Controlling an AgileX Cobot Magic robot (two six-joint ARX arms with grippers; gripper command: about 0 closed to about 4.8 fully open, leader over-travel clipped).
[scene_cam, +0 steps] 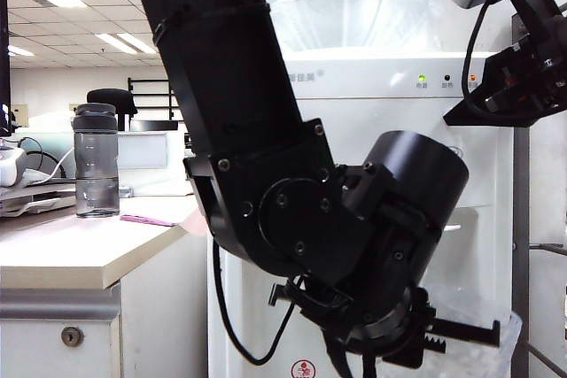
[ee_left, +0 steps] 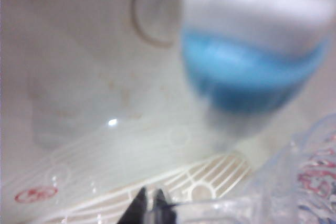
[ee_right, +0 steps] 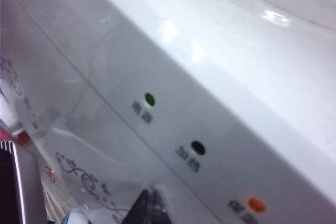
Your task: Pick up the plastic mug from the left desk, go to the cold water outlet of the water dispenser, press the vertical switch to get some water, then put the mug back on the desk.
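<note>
plastic mug [ee_left: 294, 182] clamped at its rim in left tool [ee_left: 149, 203], just below blue-collared cold water outlet [ee_left: 252, 72] | right tool [ee_right: 149, 203] pinched shut, raised by water dispenser [ee_right: 220, 66] lights | only exterior view shows table [scene_cam: 80, 245], grey bottle [scene_cam: 96, 161]

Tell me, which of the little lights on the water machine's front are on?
Two lit, one dark. On the water dispenser, the green light and orange light glow; the middle light is dark.
</note>
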